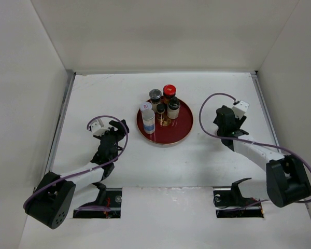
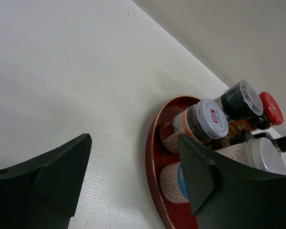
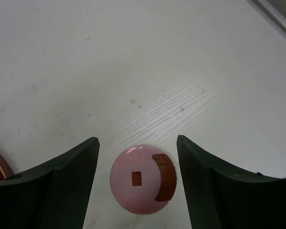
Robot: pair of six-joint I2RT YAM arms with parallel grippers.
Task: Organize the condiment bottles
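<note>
Six condiment bottles stand on the round red plate (image 1: 180, 130): a white-capped one (image 1: 155, 95), a red-capped one (image 1: 169, 90), a white one with a blue label (image 1: 147, 120), a small black-capped one (image 1: 160, 109) and two dark-lidded jars (image 1: 173, 108). The pink-capped bottle (image 3: 142, 179) stands on the table between the open fingers of my right gripper (image 3: 137, 155), untouched; in the top view that gripper (image 1: 226, 126) hides it. My left gripper (image 2: 133, 145) is open and empty, just left of the plate (image 2: 150, 157), also seen from above (image 1: 119, 128).
White walls enclose the table on three sides. The left wrist view shows the red cap (image 2: 270, 107), a clear-lidded dark bottle (image 2: 242, 98) and a white-capped jar (image 2: 207, 119) crowded on the plate. Bare table lies between plate and right gripper.
</note>
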